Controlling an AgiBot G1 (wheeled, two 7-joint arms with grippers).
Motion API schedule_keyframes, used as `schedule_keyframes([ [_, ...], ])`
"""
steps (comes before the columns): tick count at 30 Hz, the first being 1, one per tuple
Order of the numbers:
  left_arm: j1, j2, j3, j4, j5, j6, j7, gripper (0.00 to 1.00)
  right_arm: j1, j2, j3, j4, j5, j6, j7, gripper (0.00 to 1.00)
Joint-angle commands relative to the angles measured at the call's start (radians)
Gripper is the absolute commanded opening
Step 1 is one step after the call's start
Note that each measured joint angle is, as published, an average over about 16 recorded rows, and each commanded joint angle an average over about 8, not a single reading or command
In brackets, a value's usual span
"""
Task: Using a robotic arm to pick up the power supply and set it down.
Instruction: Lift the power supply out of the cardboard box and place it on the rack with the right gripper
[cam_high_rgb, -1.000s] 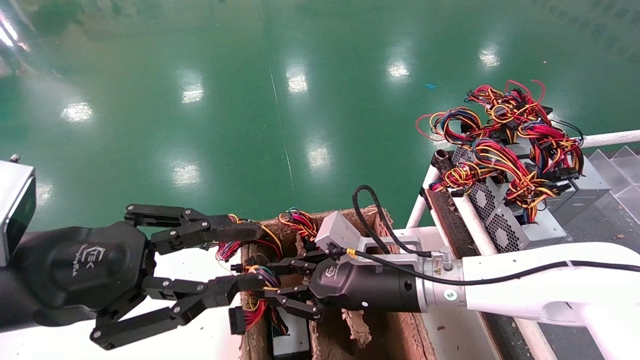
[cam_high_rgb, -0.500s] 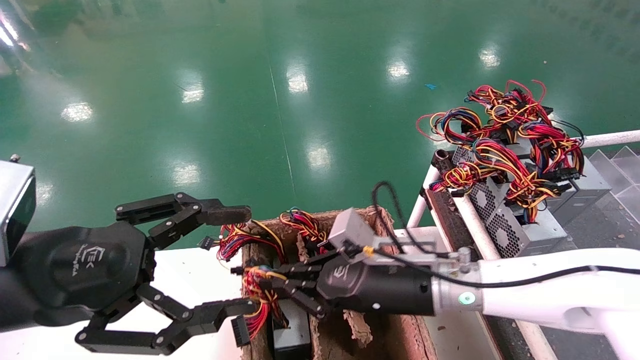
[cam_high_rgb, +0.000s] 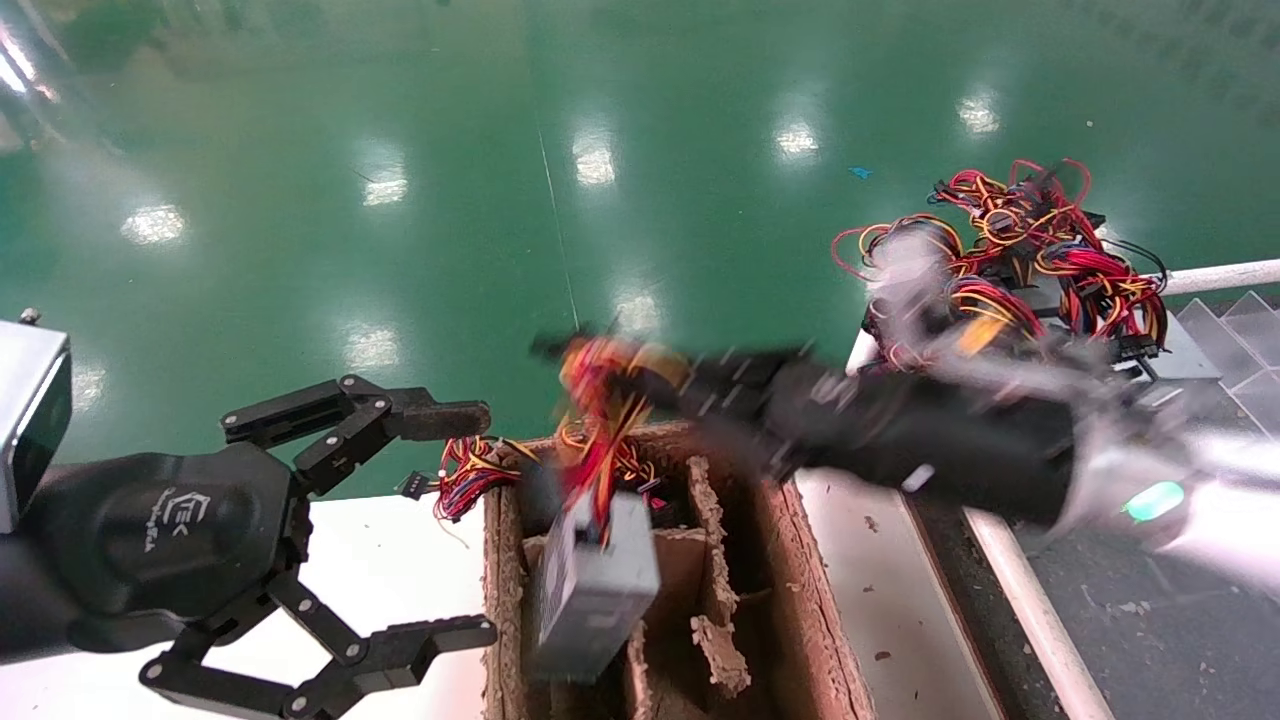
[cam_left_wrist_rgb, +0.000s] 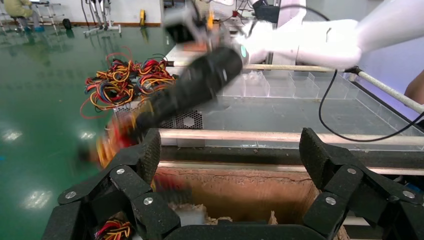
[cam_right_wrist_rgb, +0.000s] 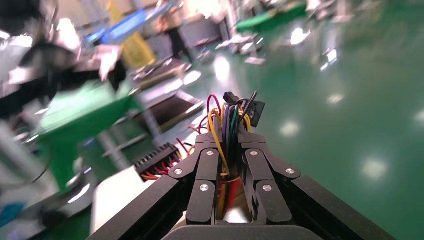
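Note:
The robotic arm (cam_high_rgb: 1000, 440) reaches in from the right. Its gripper, my right gripper (cam_high_rgb: 610, 365), is shut on the red-yellow-black wire bundle (cam_right_wrist_rgb: 227, 117). The grey power supply (cam_high_rgb: 595, 590) hangs tilted from those wires over the left compartment of the brown cardboard divider box (cam_high_rgb: 800, 600). In the right wrist view the fingers (cam_right_wrist_rgb: 207, 165) clamp the wires of my right gripper (cam_right_wrist_rgb: 228, 140) tightly. My left gripper (cam_high_rgb: 455, 527), black-sleeved, stands wide open to the left of the box, holding nothing. In the left wrist view my left gripper (cam_left_wrist_rgb: 230, 155) frames the box (cam_left_wrist_rgb: 250, 190).
Several more power supplies with tangled wires (cam_high_rgb: 1010, 260) are piled on the white-railed cart at the right. A white table top (cam_high_rgb: 390, 560) lies under the left gripper. Clear divider trays (cam_left_wrist_rgb: 300, 87) sit on the cart. Green floor (cam_high_rgb: 500, 200) lies beyond.
My right gripper has swung up and to the right with the wire bundle, lifting the power supply up out of the box. The left gripper has opened wider.

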Motion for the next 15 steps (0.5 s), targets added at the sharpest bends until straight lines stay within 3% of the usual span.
schedule_keyframes([
  [1,0.0,0.0,0.0,0.0,0.0,0.0,0.0,1.0,0.015,0.024,0.024,-0.002,0.03,-0.005,0.013,0.0],
  [9,0.0,0.0,0.0,0.0,0.0,0.0,0.0,1.0,0.197,0.132,0.102,-0.071,0.094,-0.054,0.042,0.0],
  [15,0.0,0.0,0.0,0.0,0.0,0.0,0.0,1.0,0.396,0.246,0.123,-0.173,0.046,-0.075,0.033,0.0],
])
